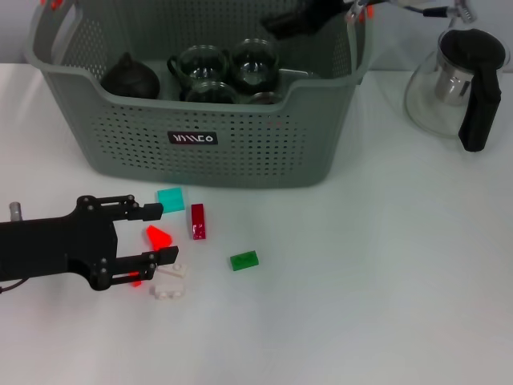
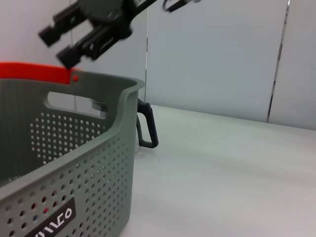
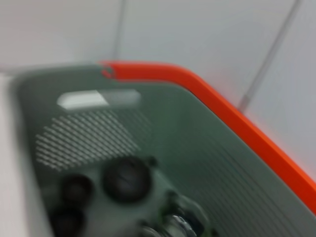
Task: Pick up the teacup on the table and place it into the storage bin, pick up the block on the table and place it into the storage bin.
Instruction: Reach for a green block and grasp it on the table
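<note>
The grey-green storage bin [image 1: 240, 152] stands at the back of the white table. Several glass teacups [image 1: 204, 64] and a dark teapot [image 1: 130, 78] sit inside it. Loose blocks lie in front of it: teal [image 1: 170, 199], dark red [image 1: 197, 221], green [image 1: 244, 260], white [image 1: 171, 282] and bright red [image 1: 159, 237]. My left gripper [image 1: 160, 233] is low over the table at the front left, open, with its fingers on either side of the bright red block. My right gripper [image 1: 284, 22] hovers over the bin's back right part; in the left wrist view the right gripper [image 2: 57, 45] is open and holds nothing.
A glass teapot [image 1: 453, 84] with a black handle stands on the table right of the bin. The bin's rim carries orange clips [image 3: 207, 94]. Bare table stretches to the right of the blocks and in front of them.
</note>
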Controlling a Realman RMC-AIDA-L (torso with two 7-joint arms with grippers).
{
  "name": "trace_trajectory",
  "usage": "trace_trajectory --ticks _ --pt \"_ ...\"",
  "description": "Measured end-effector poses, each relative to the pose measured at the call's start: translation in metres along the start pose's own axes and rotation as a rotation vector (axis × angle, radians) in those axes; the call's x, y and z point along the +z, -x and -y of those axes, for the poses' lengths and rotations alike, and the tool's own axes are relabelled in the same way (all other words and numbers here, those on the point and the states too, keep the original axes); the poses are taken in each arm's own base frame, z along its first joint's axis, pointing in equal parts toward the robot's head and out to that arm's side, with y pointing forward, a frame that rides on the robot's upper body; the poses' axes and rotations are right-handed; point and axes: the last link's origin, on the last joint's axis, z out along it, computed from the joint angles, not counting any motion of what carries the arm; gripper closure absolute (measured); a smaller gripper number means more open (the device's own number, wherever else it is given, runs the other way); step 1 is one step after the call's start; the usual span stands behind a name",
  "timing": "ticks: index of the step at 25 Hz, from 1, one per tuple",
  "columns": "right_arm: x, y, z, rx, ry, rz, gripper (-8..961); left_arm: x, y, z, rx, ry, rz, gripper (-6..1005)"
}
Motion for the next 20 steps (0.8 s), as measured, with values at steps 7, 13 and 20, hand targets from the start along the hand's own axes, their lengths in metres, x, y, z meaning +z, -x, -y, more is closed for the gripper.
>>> trace_trajectory --ticks 7,13,20 --pt "-0.052 -0.008 -0.044 -0.105 0.235 0.001 191 0.000 0.000 0.000 0.002 -0.001 0.001 350" --pt "-0.060 -0.037 -0.073 -0.141 0.456 -0.197 21 -0.001 0.001 0.000 0.002 -0.001 0.005 350" --pt "-0.022 -0.051 -0.095 -0.159 0.559 -0.334 11 -0.002 0.003 -0.001 -0.002 0.000 0.015 350"
